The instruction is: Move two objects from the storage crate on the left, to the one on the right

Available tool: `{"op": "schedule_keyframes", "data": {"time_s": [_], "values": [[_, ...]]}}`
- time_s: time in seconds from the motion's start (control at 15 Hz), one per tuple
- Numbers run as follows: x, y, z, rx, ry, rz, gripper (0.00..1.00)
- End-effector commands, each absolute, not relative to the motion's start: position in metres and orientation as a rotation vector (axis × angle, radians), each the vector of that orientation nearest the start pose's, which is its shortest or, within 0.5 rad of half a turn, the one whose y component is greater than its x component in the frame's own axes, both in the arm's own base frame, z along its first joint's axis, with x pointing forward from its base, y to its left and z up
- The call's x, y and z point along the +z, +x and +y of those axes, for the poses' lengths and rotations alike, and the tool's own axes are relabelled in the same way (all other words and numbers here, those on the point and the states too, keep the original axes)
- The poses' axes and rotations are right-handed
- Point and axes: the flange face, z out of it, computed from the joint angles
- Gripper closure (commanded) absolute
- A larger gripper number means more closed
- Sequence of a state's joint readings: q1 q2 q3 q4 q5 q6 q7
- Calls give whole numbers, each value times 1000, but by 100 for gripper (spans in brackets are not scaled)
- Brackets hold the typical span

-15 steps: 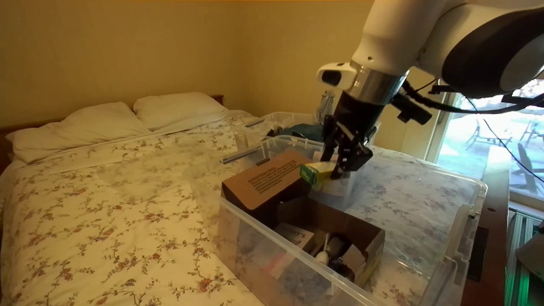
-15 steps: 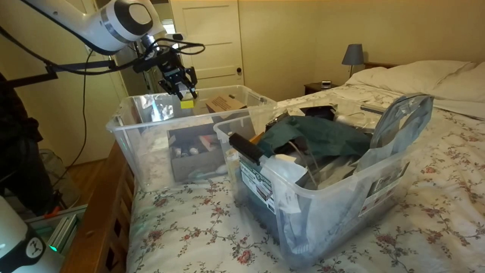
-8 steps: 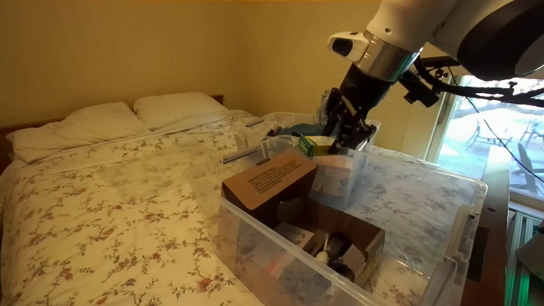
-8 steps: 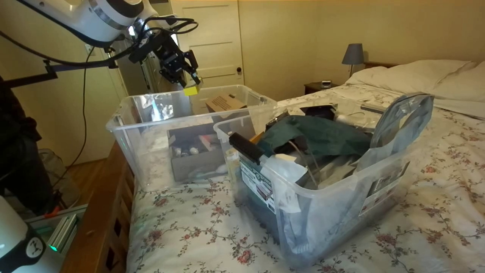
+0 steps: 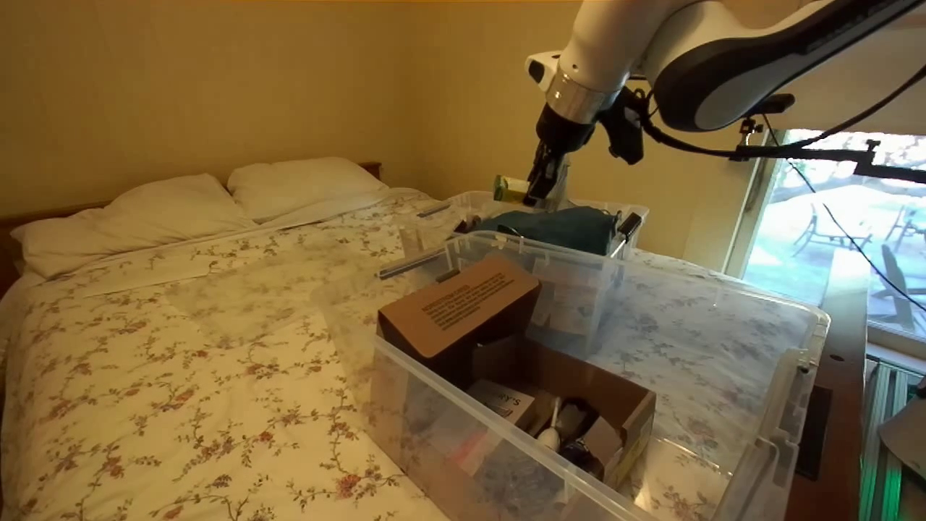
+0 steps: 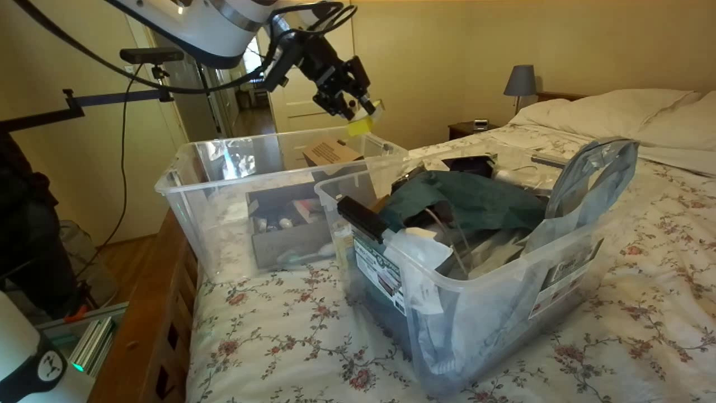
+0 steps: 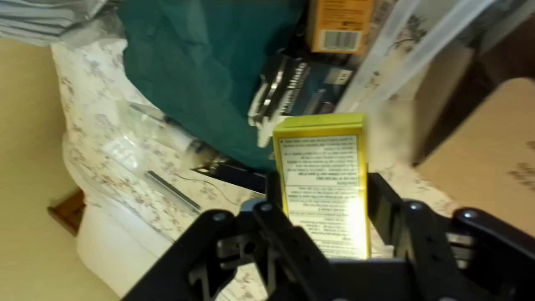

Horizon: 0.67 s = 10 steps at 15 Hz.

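Raised and swung across since the earlier frames, from over the left crate [image 5: 405, 394] toward the right crate [image 6: 475, 330], with the yellow box [image 7: 322, 188] brought along. Clamped now between the fingers [image 7: 382, 209], gripped at both long sides in the wrist view, with the printed face turned toward that view. Held in the air, tilted, green at one end in an exterior view, and seen in the wrist view partly against the rim of the right crate. Cannot tell whether fully over its inside. Carried by the white arm [image 5: 608, 43], slanting down from the upper edge in both exterior views.

Backed, in the wrist view, by a green bundle [image 7: 196, 79], an orange box [image 7: 339, 29] with a barcode and a dark box [image 7: 301, 88] lettered "blade" in the right crate. Filled further there, in an exterior view, with a grey bag [image 6: 568, 221] rising at one side and a black handle [image 6: 361, 218] near the rim.

Stocked, in the case of the left crate, with a printed brown carton [image 5: 459, 304], slanted, beside a second carton [image 5: 600, 380] holding a white box [image 5: 503, 396] and smaller things too jumbled to name. Set close together, left crate and right crate alike, on the worktop [image 6: 268, 347], a bed under a flowered cover; unable to tell whether touching. Bordered farther off by pale pillows [image 5: 307, 187].
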<state>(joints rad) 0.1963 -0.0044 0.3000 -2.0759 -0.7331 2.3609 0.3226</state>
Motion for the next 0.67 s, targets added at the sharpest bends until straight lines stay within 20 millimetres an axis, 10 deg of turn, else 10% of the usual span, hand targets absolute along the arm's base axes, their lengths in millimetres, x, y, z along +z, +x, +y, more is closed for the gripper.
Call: {"op": "schedule_keyframes", "data": {"time_s": [0.0, 0.4, 0.47, 0.6], "values": [[462, 587, 227, -933, -3437, -745, 73], [438, 652, 181, -892, -3689, -199, 73], [434, 654, 181, -868, -3727, -107, 23], [433, 652, 190, -828, -3771, 51, 17]]}}
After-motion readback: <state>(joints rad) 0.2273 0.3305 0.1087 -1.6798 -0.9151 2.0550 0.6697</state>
